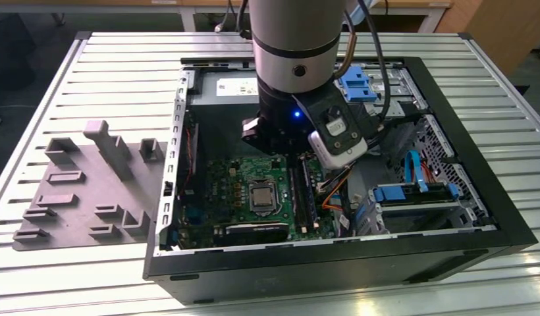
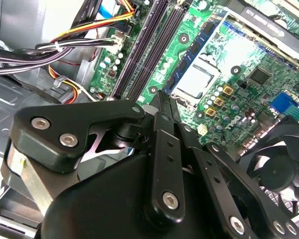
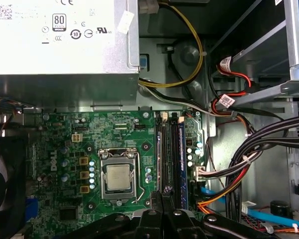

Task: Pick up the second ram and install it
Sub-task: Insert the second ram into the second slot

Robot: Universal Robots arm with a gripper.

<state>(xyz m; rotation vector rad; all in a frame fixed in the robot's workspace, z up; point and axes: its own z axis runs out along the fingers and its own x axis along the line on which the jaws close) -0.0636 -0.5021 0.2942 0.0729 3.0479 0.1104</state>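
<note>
The second ram is hard to pick out. In the first wrist view a long dark stick (image 3: 182,164) with small chips stands in one of the long black slots (image 3: 162,154) of the green board (image 3: 65,149). It is in the slot farthest from the shiny square chip (image 3: 114,177). I cannot tell if this stick is the second ram or a different one.

The gripper (image 3: 163,195) hangs just above the slots. It sits over the slots closest to the square chip. In both wrist views its two black fingers (image 2: 162,129) are pressed close together into one thin tip. I cannot tell if something thin is squeezed between them, or if the tip touches the board.

Beside the slots, on the side away from the chip, bundles of black, red, yellow and orange wires (image 3: 259,149) run across the metal floor. A black fan (image 2: 284,174) sits at the board's edge past the square chip.

In the exterior view the arm reaches straight down into the open black computer case (image 1: 340,253). The case lies on its side on a ribbed metal table (image 1: 120,66). A grey plastic tray (image 1: 77,204) with raised blocks lies on the table just beside the case, on the exterior view's left.
</note>
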